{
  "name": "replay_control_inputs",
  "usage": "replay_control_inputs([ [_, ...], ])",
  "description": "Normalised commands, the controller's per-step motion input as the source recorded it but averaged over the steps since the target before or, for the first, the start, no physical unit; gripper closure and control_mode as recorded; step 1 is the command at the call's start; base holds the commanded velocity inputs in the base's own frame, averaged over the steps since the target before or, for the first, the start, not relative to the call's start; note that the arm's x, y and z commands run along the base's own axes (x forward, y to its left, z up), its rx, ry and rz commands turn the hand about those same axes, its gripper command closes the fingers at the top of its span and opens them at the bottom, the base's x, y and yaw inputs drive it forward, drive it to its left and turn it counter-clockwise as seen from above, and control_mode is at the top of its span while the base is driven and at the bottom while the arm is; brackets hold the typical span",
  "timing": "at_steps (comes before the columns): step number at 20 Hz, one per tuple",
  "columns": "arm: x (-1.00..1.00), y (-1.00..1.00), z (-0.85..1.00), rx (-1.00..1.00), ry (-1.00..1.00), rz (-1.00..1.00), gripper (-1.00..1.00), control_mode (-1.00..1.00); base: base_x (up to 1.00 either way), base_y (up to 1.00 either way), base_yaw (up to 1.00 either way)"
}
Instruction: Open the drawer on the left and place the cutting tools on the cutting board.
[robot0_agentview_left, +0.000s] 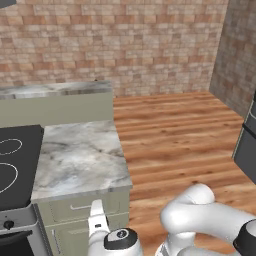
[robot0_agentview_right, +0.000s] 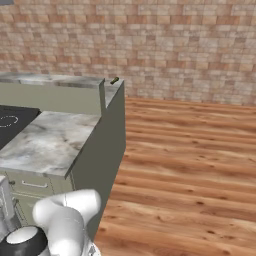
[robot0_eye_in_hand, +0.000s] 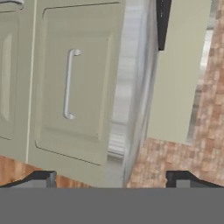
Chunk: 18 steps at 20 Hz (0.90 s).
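Note:
The sage-green drawer (robot0_agentview_left: 85, 206) sits shut under the marble counter (robot0_agentview_left: 80, 157), its thin silver bar handle across the front. My gripper (robot0_agentview_left: 96, 209) hovers just in front of that drawer front. The hand view is rolled on its side, so the drawer (robot0_eye_in_hand: 72, 87) and its handle (robot0_eye_in_hand: 69, 83) appear upright. My gripper (robot0_eye_in_hand: 113, 179) is open, its fingertips (robot0_eye_in_hand: 41, 179) wide apart, with nothing between them and a short gap to the front. From the right, the drawer (robot0_agentview_right: 32, 184) shows below the counter edge. The cutting tools and the cutting board are out of view.
A black stove top (robot0_agentview_left: 12, 160) adjoins the counter on the left, with an oven front below. A taller cabinet door (robot0_eye_in_hand: 8, 87) lies under the drawer. A raised back ledge (robot0_agentview_right: 60, 81) carries a small dark object (robot0_agentview_right: 114, 80). Wooden floor (robot0_agentview_left: 175, 135) spreads to the right; a dark appliance (robot0_agentview_left: 247, 145) stands at its edge.

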Motion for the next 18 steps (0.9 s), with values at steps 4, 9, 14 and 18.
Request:
replay_control_inputs([
  [4, 0.21, 0.14, -0.29, 0.0, -0.09, 0.0, -1.0, -1.0, 0.0, 0.0, 0.0],
  [9, 0.27, 0.19, -0.25, 0.0, -0.04, 0.0, -1.0, -1.0, 0.0, 0.0, 0.0],
  [14, 0.31, 0.24, -0.28, 0.0, 0.0, 0.0, -1.0, -1.0, 0.0, 0.0, 0.0],
  [18, 0.26, 0.23, -0.3, 0.0, 0.0, 0.0, -1.0, -1.0, 0.0, 0.0, 0.0],
])
